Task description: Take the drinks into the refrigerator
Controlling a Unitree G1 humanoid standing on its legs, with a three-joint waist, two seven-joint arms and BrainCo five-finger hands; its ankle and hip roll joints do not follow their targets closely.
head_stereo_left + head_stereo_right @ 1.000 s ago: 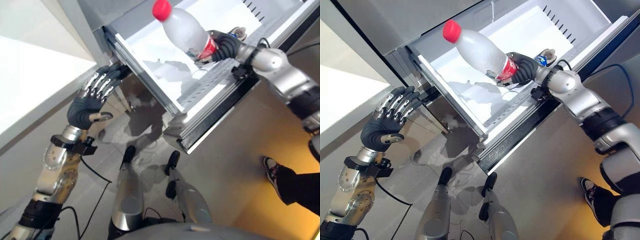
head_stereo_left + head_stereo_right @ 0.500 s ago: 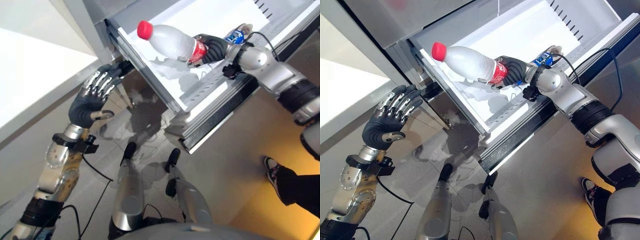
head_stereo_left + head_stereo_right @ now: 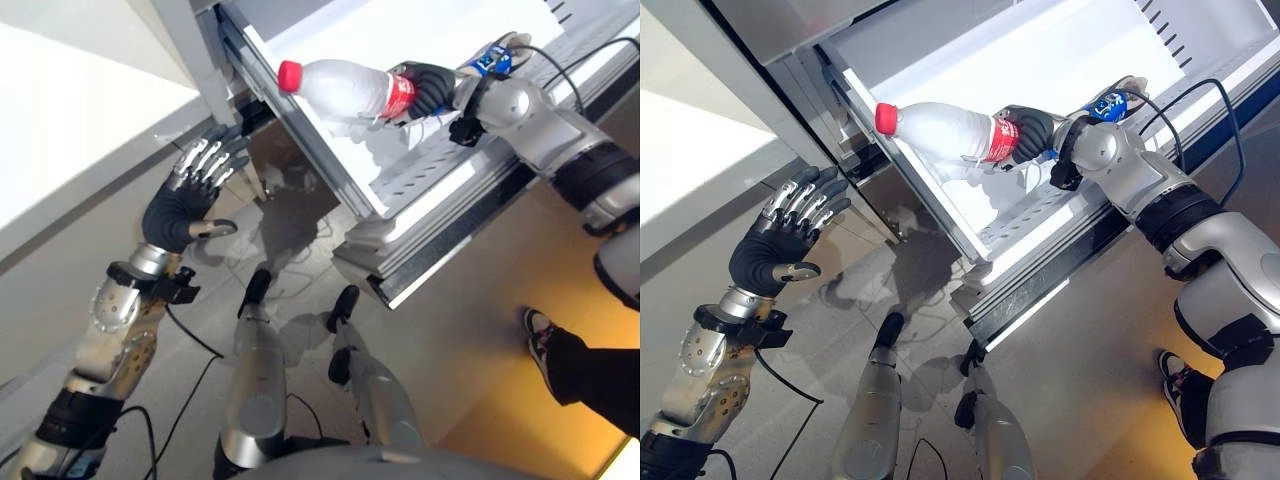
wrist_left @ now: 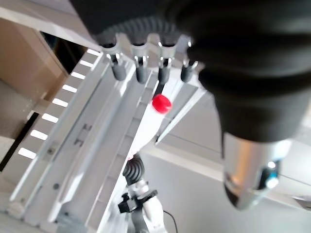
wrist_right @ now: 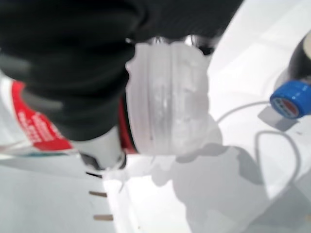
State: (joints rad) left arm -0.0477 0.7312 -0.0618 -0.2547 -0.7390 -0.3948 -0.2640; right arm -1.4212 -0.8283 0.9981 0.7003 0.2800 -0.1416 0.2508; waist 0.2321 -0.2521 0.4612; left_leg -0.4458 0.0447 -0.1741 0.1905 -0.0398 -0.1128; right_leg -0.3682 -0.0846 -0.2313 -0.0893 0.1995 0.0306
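Observation:
A pale plastic bottle [image 3: 340,88] with a red cap [image 4: 162,103] and a red label lies almost level just above the white inside of the pulled-out refrigerator drawer [image 3: 400,215]. My right hand [image 3: 425,88] is shut on its lower end, and the ribbed base [image 5: 167,104] shows past the fingers. A second bottle with a blue cap [image 5: 290,99] lies in the drawer beside my right wrist. My left hand [image 3: 180,205] hovers open, fingers [image 4: 141,73] straight, just off the drawer's near left corner and touching nothing.
The drawer's metal front and side rail [image 3: 1030,250] jut out over the floor above my legs. A pale wall or cabinet face [image 3: 70,130] runs along the left. A person's shoe and dark trouser leg [image 3: 560,350] stand at the lower right.
The right hand has tipped the bottle from steeply raised to almost level and lowered it toward the drawer, cap swinging left. The left hand has held its place.

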